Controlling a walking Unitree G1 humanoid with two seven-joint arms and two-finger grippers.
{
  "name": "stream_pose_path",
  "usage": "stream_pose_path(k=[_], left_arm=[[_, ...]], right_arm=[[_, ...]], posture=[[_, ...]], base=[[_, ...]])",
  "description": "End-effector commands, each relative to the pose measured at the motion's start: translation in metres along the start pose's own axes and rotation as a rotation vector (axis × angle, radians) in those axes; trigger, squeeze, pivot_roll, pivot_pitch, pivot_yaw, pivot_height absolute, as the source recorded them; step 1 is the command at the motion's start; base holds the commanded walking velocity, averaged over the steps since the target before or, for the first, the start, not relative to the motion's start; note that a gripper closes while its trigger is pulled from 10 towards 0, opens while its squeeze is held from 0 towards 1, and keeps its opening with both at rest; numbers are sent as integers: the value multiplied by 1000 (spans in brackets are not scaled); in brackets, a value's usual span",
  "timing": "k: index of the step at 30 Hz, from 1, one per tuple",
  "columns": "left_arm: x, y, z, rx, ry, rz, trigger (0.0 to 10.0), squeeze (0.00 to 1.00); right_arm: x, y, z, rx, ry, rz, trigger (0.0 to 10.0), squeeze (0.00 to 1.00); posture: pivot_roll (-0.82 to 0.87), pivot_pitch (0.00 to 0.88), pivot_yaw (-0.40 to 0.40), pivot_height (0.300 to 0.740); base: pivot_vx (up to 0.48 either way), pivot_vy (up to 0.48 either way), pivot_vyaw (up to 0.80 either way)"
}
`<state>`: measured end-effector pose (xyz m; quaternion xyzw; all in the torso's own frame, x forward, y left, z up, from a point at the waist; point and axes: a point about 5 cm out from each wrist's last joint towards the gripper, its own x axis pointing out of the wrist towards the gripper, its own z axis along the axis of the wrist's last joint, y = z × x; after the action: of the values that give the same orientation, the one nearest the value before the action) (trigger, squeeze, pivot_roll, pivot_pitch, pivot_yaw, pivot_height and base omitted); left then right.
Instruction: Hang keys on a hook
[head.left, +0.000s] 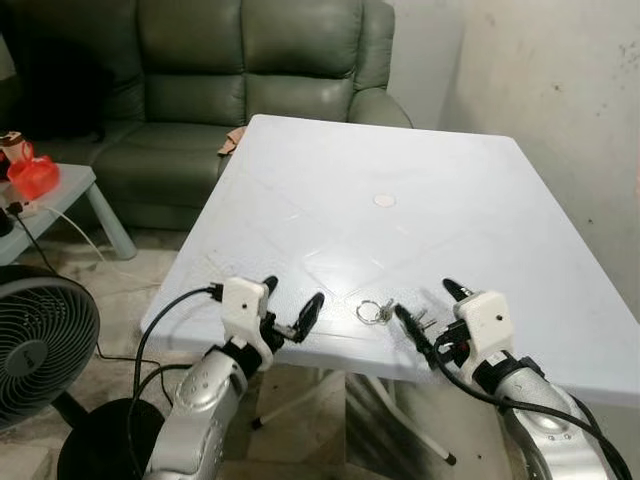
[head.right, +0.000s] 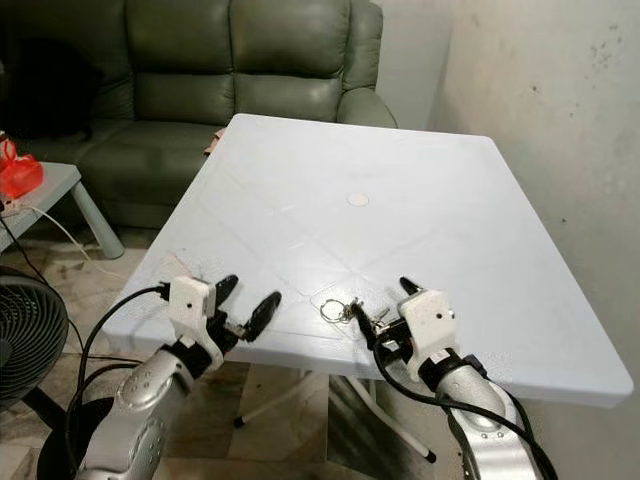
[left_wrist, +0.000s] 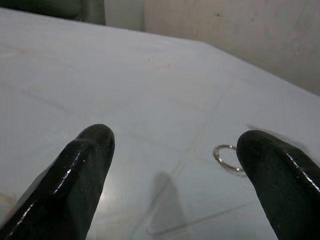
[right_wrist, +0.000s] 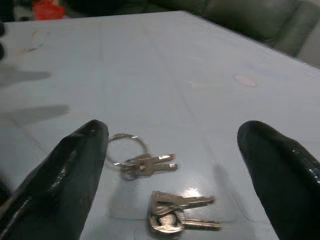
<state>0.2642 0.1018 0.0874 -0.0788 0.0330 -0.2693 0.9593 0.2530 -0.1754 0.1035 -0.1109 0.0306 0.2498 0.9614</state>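
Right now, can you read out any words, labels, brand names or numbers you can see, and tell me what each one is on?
There is no readable text.
The keys on the white table: any stamping is too small and blurred to read.
The red item on the side table: no legible label.
The fan, the sofa and the wall: no markings visible.

Two silver, rounded metal forearms are seen, each ending in a white boxy wrist block from which two long, glossy black fingers extend. The left gripper (head.left: 285, 306) and the right gripper (head.left: 428, 302) are built alike, their fingers tapering to blunt rounded tips. Black cables are looped from each wrist block back along the arm.
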Motion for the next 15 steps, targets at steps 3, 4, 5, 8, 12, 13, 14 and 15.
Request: stream_pose_path(k=[3,4,5,8,12,13,14,15], left_arm=[[-2,-9,3,46,8,-52,10000,0],[-3,-10,3,47,7,-53,10000,0],[-3,-10,3,46,8,-53,10000,0],[-6,-11,3,51,14,-57,10000,0],[-7,-9,4,54,17,-60,10000,0],[-7,-8,5,58,19,-57,10000,0],[-7,-8,6,59,19,-56,10000,0],[-8,-8,6,59,19,-55,10000,0]], right_arm=[[4,3,1,13,30,111,10000,0],[4,3,1,15,33,113,10000,0],[5,2,0,31,41,115,10000,0],[8,0,-1,67,50,126,10000,0],[12,-4,-6,141,76,117,10000,0],[13,-6,-9,151,96,121,10000,0],[13,-7,-10,151,105,120,10000,0],[13,-8,-12,161,117,115,10000,0]], posture=[[-12,0,-33,740],[-11,0,-33,740],[-10,0,-32,740],[-11,0,-29,740],[-10,0,-27,740],[-8,0,-27,740],[-8,0,-27,740],[-7,0,-26,740]], base=[[0,0,0],[0,0,0],[0,0,0],[0,0,0],[0,0,0],[0,0,0],[0,0,0],[0,0,0]])
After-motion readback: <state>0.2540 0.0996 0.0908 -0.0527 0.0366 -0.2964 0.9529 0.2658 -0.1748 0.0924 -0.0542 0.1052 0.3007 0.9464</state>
